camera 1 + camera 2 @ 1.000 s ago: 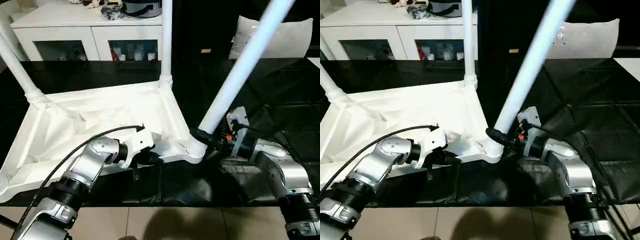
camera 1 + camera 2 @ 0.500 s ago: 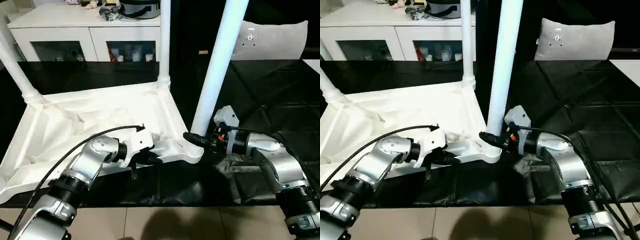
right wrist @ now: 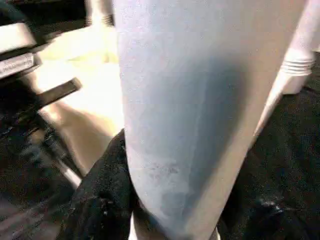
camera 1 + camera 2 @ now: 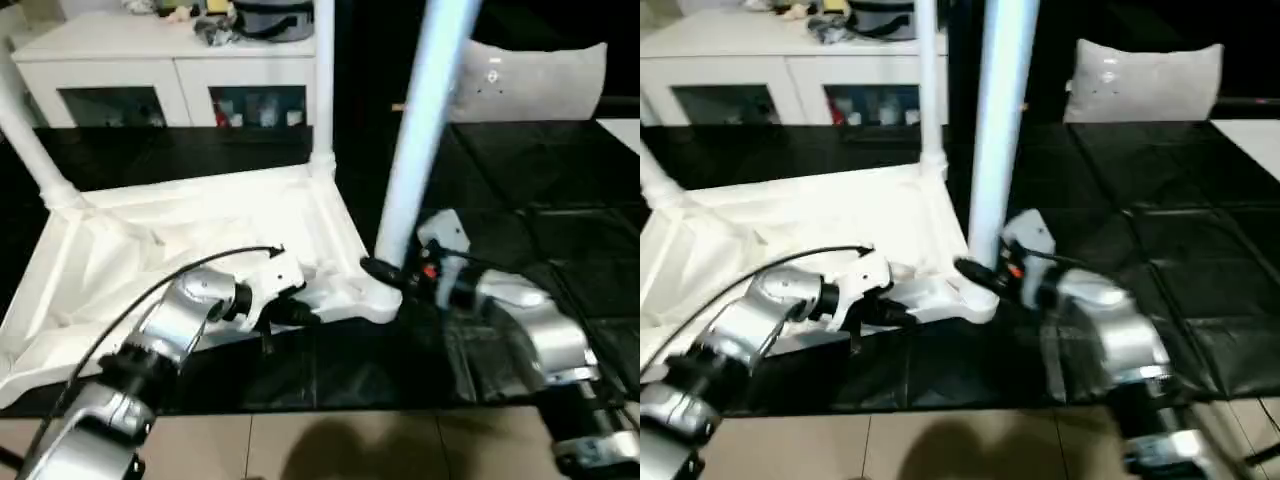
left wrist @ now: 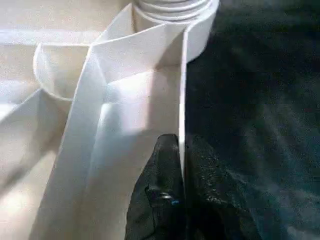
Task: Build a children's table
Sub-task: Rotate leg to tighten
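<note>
Head stereo downward; wrist views close on table [image 4: 200, 230].

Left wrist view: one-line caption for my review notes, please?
Left gripper pinches the thin side wall of the upturned white tabletop, just short of a corner socket.

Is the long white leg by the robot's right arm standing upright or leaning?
Nearly upright: the long white tapered plastic leg rises from the round corner socket, tilting slightly.
</note>
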You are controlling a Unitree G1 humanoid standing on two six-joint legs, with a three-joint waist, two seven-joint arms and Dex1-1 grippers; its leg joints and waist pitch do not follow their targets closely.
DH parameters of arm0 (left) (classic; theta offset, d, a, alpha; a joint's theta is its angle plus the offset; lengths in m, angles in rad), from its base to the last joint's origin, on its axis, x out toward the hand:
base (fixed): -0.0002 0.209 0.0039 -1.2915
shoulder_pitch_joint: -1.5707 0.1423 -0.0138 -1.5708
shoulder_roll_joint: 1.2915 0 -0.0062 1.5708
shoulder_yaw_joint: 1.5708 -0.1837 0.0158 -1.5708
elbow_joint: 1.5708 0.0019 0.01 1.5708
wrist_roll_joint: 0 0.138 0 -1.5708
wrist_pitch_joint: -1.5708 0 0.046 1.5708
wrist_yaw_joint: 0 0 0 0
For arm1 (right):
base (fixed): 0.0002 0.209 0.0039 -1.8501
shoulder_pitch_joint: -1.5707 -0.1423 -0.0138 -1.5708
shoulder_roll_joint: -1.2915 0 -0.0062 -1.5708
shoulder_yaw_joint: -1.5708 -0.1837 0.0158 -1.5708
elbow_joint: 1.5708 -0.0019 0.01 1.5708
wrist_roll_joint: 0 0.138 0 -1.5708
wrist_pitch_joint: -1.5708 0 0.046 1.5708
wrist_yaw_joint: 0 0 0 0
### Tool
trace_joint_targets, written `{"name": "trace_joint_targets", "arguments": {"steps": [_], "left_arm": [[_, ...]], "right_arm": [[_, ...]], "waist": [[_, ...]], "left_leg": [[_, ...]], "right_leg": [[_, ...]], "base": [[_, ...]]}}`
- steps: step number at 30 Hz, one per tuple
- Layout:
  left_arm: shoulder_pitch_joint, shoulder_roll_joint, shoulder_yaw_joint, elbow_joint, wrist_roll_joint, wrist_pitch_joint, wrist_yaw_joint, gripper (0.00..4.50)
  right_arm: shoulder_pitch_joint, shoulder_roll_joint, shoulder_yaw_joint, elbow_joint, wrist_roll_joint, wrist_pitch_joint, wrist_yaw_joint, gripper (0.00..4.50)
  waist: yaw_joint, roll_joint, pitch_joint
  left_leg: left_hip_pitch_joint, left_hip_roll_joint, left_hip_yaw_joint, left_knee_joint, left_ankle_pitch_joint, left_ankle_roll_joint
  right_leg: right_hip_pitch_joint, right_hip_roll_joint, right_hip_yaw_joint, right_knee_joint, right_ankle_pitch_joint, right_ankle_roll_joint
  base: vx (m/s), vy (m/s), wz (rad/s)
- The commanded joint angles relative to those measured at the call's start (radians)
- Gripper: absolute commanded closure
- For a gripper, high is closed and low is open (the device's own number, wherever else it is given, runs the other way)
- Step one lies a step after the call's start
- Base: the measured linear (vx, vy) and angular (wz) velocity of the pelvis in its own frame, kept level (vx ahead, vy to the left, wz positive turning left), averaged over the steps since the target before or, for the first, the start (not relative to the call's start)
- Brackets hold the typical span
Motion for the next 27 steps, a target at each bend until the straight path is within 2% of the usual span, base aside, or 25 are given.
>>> {"name": "trace_joint_targets", "arguments": {"steps": [1, 2, 3, 4, 5, 6, 7, 8, 10, 11, 14, 16, 19, 20, 22, 23, 25, 27], "left_arm": [[0.022, -0.049, 0.038, -0.095, -0.025, 0.106, 0.093, 4.50], [0.035, -0.086, 0.047, -0.124, -0.029, 0.142, 0.138, 4.50], [0.035, -0.086, 0.047, -0.124, -0.029, 0.142, 0.138, 4.50], [0.046, -0.184, 0.050, -0.160, -0.013, 0.198, 0.249, 4.50], [0.046, -0.214, 0.049, -0.164, -0.005, 0.208, 0.284, 4.50], [0.042, -0.235, 0.048, -0.163, -0.001, 0.216, 0.308, 4.50], [0.041, -0.242, 0.047, -0.162, -0.001, 0.219, 0.316, 4.50], [0.028, -0.284, 0.036, -0.158, 0.017, 0.229, 0.368, 4.50], [0.017, -0.312, 0.007, -0.161, 0.047, 0.228, 0.405, 4.50], [0.016, -0.315, 0.002, -0.164, 0.052, 0.230, 0.410, 4.50], [0.027, -0.313, -0.018, -0.208, 0.060, 0.255, 0.414, 4.50], [0.032, -0.303, -0.018, -0.215, 0.072, 0.257, 0.420, 4.50], [0.033, -0.281, -0.022, -0.209, 0.076, 0.242, 0.413, 4.50], [0.035, -0.277, -0.024, -0.209, 0.076, 0.236, 0.408, 4.50], [0.042, -0.266, -0.030, -0.219, 0.070, 0.231, 0.381, 4.50], [0.043, -0.261, -0.034, -0.221, 0.071, 0.235, 0.378, 4.50], [0.042, -0.244, -0.035, -0.213, 0.076, 0.234, 0.373, 4.50], [0.040, -0.239, -0.028, -0.206, 0.076, 0.232, 0.374, 4.50]], "right_arm": [[0.029, 0.041, -0.006, 0.083, -0.056, 0.112, -0.149, 2.64], [0.016, 0.072, -0.022, 0.100, -0.062, 0.124, -0.210, 2.64], [0.016, 0.072, -0.022, 0.100, -0.062, 0.124, -0.210, 2.64], [-0.032, 0.143, -0.050, 0.168, -0.078, 0.127, -0.346, 2.64], [-0.048, 0.161, -0.056, 0.192, -0.084, 0.123, -0.381, 2.64], [-0.058, 0.174, -0.059, 0.207, -0.088, 0.123, -0.403, 2.64], [-0.062, 0.177, -0.060, 0.211, -0.090, 0.122, -0.410, 2.64], [-0.079, 0.204, -0.067, 0.236, -0.093, 0.125, -0.453, 2.64], [-0.093, 0.230, -0.066, 0.258, -0.100, 0.130, -0.494, 2.64], [-0.095, 0.235, -0.067, 0.261, -0.101, 0.131, -0.502, 2.64], [-0.111, 0.264, -0.088, 0.292, -0.108, 0.145, -0.552, 2.64], [-0.122, 0.267, -0.093, 0.311, -0.117, 0.141, -0.559, 2.64], [-0.130, 0.263, -0.095, 0.327, -0.106, 0.120, -0.526, 2.64], [-0.134, 0.261, -0.094, 0.333, -0.109, 0.111, -0.521, 2.29], [-0.146, 0.259, -0.105, 0.361, -0.109, 0.092, -0.517, 2.29], [-0.150, 0.259, -0.109, 0.369, -0.108, 0.083, -0.518, 2.04], [-0.152, 0.254, -0.112, 0.370, -0.104, 0.063, -0.498, 1.87], [-0.150, 0.249, -0.109, 0.362, -0.101, 0.059, -0.482, 1.82]], "waist": [[-0.007, 0.002, -0.026], [-0.016, -0.002, -0.024], [-0.021, 0.000, -0.024], [-0.027, -0.005, -0.025], [-0.038, -0.001, -0.024], [-0.041, -0.001, -0.023], [-0.043, -0.007, -0.023], [-0.040, -0.022, -0.022], [-0.039, -0.015, -0.021], [-0.038, -0.016, -0.022], [-0.037, -0.010, -0.024], [-0.040, -0.007, -0.026], [-0.044, -0.006, -0.028], [-0.044, -0.007, -0.027], [-0.046, -0.007, -0.026], [-0.046, -0.007, -0.025], [-0.048, -0.007, -0.024], [-0.045, -0.007, -0.027]], "left_leg": [[0.010, 0.079, -0.048, -0.091, -0.379, -0.024], [0.009, 0.078, -0.049, -0.092, -0.392, -0.028], [0.010, 0.077, -0.050, -0.090, -0.397, -0.031], [0.010, 0.074, -0.049, -0.088, -0.395, -0.027], [0.009, 0.075, -0.050, -0.089, -0.400, -0.030], [0.011, 0.075, -0.052, -0.089, -0.408, -0.032], [0.011, 0.069, -0.050, -0.086, -0.409, -0.022], [0.009, 0.065, -0.045, -0.083, -0.389, -0.003], [0.008, 0.062, -0.044, -0.082, -0.367, 0.009], [0.007, 0.061, -0.043, -0.083, -0.358, 0.011], [0.005, 0.067, -0.046, -0.090, -0.350, 0.007], [-0.001, 0.073, -0.050, -0.097, -0.351, 0.001], [-0.003, 0.074, -0.045, -0.098, -0.338, 0.003], [-0.002, 0.073, -0.044, -0.096, -0.339, 0.004], [-0.001, 0.071, -0.043, -0.095, -0.348, 0.007], [0.000, 0.070, -0.042, -0.094, -0.348, 0.009], [0.000, 0.071, -0.044, -0.095, -0.355, 0.008], [0.004, 0.074, -0.043, -0.094, -0.342, 0.010]], "right_leg": [[0.020, -0.119, 0.068, -0.112, -0.481, -0.123], [0.015, -0.118, 0.067, -0.117, -0.506, -0.113], [0.014, -0.119, 0.067, -0.117, -0.513, -0.111], [0.012, -0.121, 0.068, -0.120, -0.530, -0.106], [0.009, -0.117, 0.066, -0.121, -0.526, -0.107], [0.008, -0.116, 0.064, -0.123, -0.525, -0.106], [0.008, -0.117, 0.064, -0.127, -0.538, -0.097], [0.007, -0.118, 0.066, -0.135, -0.562, -0.081], [0.003, -0.117, 0.065, -0.139, -0.585, -0.068], [0.003, -0.117, 0.065, -0.141, -0.603, -0.052], [0.006, -0.115, 0.065, -0.139, -0.554, -0.051], [0.012, -0.114, 0.066, -0.129, -0.473, -0.073], [0.015, -0.114, 0.070, -0.124, -0.386, -0.103], [0.014, -0.116, 0.071, -0.124, -0.385, -0.112], [0.015, -0.118, 0.070, -0.126, -0.412, -0.115], [0.013, -0.119, 0.070, -0.130, -0.437, -0.110], [0.013, -0.118, 0.069, -0.132, -0.466, -0.101], [0.010, -0.118, 0.072, -0.131, -0.444, -0.109]], "base": [[0.000, 0.000, 0.00], [0.000, 0.000, 0.00], [0.000, 0.000, 0.00], [0.000, 0.000, 0.00], [0.000, 0.000, 0.00], [0.000, 0.000, 0.00], [0.000, 0.000, 0.00], [0.000, 0.000, 0.00], [0.000, 0.000, 0.00], [0.000, 0.000, 0.00], [0.000, 0.000, 0.00], [0.000, 0.000, 0.00], [0.000, 0.000, 0.00], [0.000, 0.000, 0.00], [0.000, 0.000, 0.00], [0.000, 0.000, 0.00], [0.000, 0.000, 0.00], [0.000, 0.000, 0.00]]}}
